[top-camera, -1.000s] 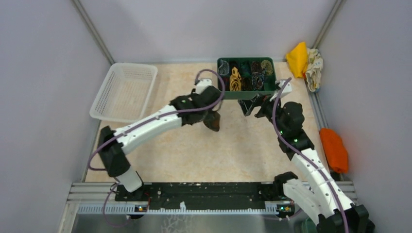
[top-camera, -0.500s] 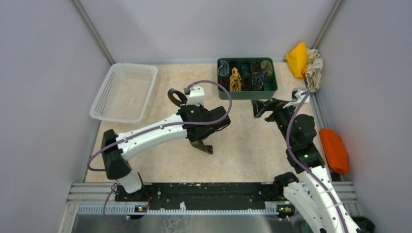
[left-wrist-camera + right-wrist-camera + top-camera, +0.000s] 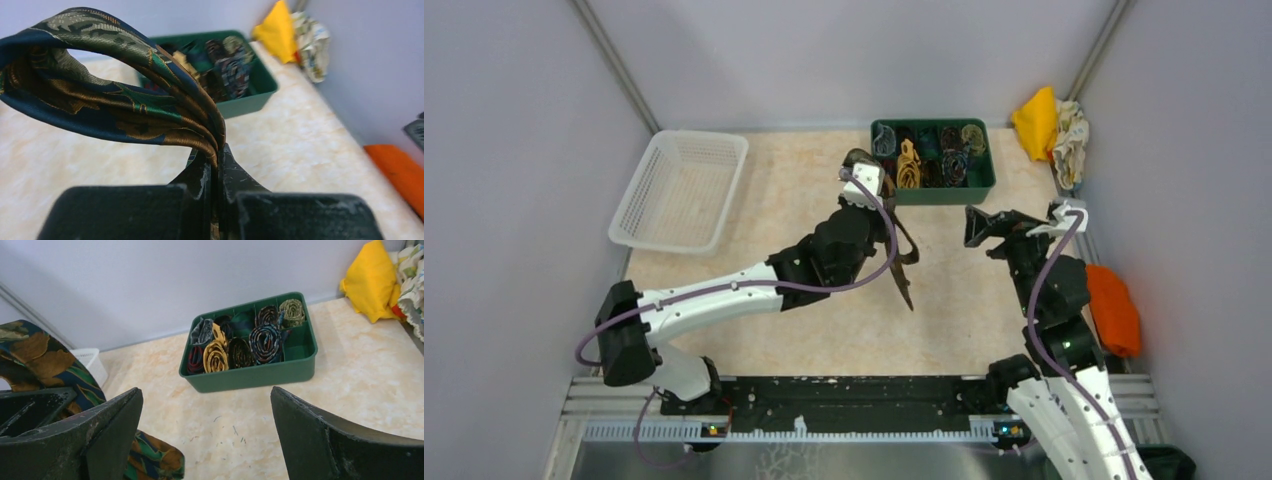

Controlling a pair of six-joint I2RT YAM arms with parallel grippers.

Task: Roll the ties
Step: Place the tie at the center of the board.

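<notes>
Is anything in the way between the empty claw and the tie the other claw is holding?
Nothing visible is. The open right gripper faces the tie, which hangs from the shut left gripper. Only the table shows in the gap between them.

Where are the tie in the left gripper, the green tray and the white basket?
held tie (image 3: 125,107): left wrist view, middle of the raised loop.
green tray (image 3: 250,376): right wrist view, near outer wall.
white basket (image 3: 679,190): top external view, bare mesh floor.

One loose tie (image 3: 125,107), one basket (image 3: 679,190) (white).
</notes>
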